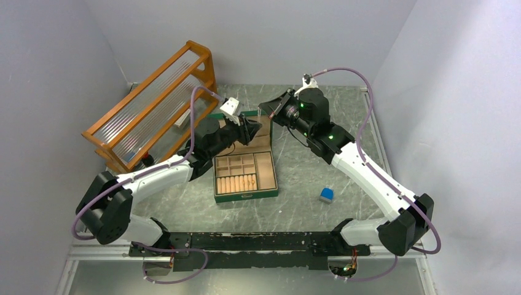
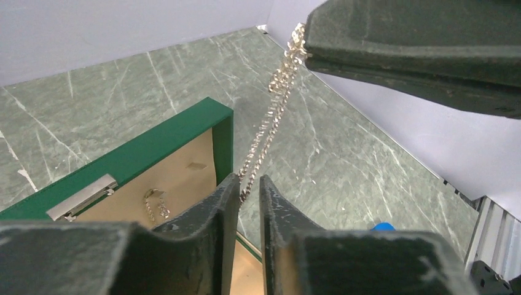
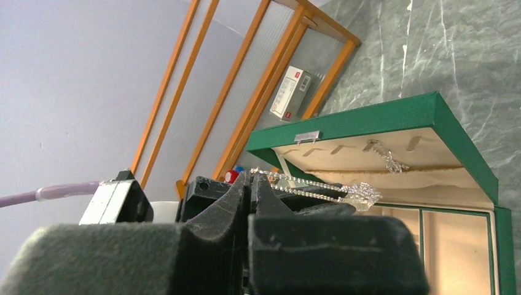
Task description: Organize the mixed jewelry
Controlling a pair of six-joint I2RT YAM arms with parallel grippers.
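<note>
A thin gold-coloured chain (image 2: 270, 117) hangs from my right gripper down to my left gripper, above the open green jewelry box (image 1: 244, 195). My left gripper (image 2: 250, 181) is closing on the chain's lower end, and the doubled strands run through the narrow gap between its fingers. It is beside the upright lid (image 1: 258, 126). My right gripper (image 3: 249, 175) is shut on the other end of the chain (image 3: 307, 184). In the top view it (image 1: 268, 110) hovers behind the lid, close to the left gripper (image 1: 253, 130). A second small chain (image 2: 156, 206) hangs on a hook inside the lid.
The box base has beige compartments and a row of ring rolls (image 1: 238, 183). A small blue block (image 1: 326, 195) lies on the table to the right. An orange wooden rack (image 1: 153, 110) stands at the back left and holds a small white carton (image 3: 290, 92).
</note>
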